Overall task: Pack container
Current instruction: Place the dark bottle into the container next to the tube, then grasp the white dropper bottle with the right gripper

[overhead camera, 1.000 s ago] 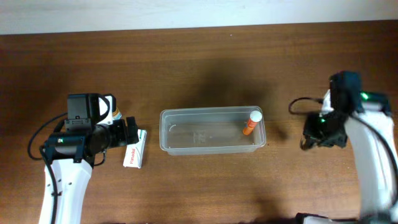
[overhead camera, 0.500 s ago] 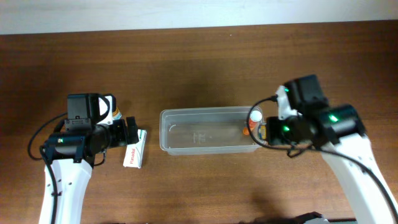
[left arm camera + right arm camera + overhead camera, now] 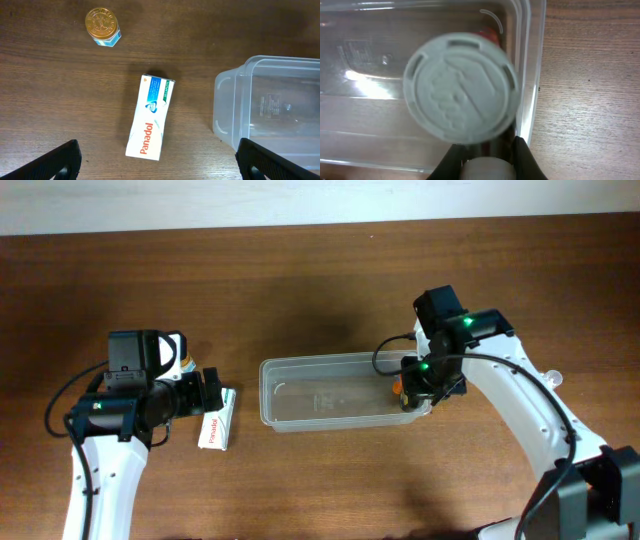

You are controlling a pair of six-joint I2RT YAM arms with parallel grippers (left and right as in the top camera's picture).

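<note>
The clear plastic container (image 3: 330, 363) lies in the middle of the table. An orange tube (image 3: 397, 387) with a white cap (image 3: 460, 85) is at its right end, mostly hidden under my right gripper (image 3: 420, 385). In the right wrist view the fingers (image 3: 490, 150) sit close together round another small item beside the tube, just inside the container wall (image 3: 530, 75), and the cap fills the view. My left gripper (image 3: 208, 393) is open and empty, hovering above a white Panadol box (image 3: 150, 122) that lies left of the container (image 3: 225, 115).
A small bottle with a gold lid (image 3: 102, 25) stands on the table beyond the box (image 3: 216, 423), half hidden by the left arm in the overhead view (image 3: 183, 360). The table is dark wood (image 3: 330, 280).
My right arm has swung in from the right side of the table to the container's right end and come down beside the orange tube. The left arm has not moved.
</note>
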